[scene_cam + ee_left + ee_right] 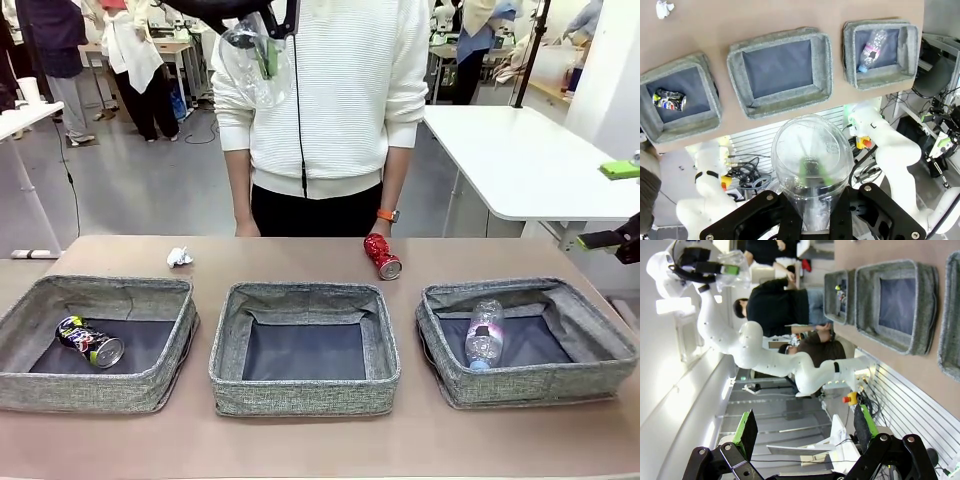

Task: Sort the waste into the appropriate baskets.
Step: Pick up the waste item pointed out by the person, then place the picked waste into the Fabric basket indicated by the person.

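Since each of the baskets (300,292) seems to take one kind of waste, the bottle (484,335) lies in the right basket (520,290) and the black can (90,342) in the left basket (95,285). My left gripper (812,172) pinches the clear cup (810,150) high overhead, probably bound for the bottle's side. My right gripper (805,432) idles with its jaws wide. On the table (300,250) behind lie the red can (382,256) and the paper ball (179,257).

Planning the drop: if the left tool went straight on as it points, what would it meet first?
Likely the near wall of the middle basket, with the held clear plastic cup touching first; depth unclear.
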Robot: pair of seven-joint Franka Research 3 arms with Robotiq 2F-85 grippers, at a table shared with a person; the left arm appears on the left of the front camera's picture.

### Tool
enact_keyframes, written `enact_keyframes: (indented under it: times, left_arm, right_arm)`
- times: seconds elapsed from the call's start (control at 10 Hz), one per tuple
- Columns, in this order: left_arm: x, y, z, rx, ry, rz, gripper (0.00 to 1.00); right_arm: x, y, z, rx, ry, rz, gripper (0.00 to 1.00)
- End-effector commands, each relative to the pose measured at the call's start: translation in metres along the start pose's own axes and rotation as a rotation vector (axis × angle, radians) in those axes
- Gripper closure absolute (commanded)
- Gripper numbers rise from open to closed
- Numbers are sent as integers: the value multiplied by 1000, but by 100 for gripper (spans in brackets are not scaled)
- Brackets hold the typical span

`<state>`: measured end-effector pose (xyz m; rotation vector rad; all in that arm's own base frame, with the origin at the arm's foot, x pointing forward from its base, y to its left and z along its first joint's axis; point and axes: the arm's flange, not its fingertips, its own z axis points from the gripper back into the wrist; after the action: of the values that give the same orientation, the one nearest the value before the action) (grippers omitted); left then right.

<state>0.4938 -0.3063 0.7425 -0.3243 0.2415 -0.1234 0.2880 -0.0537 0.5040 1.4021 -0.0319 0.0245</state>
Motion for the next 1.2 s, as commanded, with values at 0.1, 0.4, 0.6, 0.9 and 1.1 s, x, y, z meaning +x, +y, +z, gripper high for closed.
enact_keyframes:
  times: [0.1, 0.4, 0.6, 0.9, 1.1]
  left_arm:
    - [-6, 2, 1, 9, -7, 9, 95]
    - [-6, 2, 1, 9, -7, 9, 95]
    - [-6, 2, 1, 9, -7, 9, 95]
    - [-6, 2, 1, 9, -7, 9, 95]
    - [-6, 2, 1, 9, -7, 9, 95]
  right_arm:
    - [1, 3, 1, 15, 1, 18, 0]
    - [1, 3, 1, 15, 1, 18, 0]
    - [1, 3, 1, 15, 1, 18, 0]
    - [1, 3, 1, 15, 1, 18, 0]
    - [1, 3, 1, 15, 1, 18, 0]
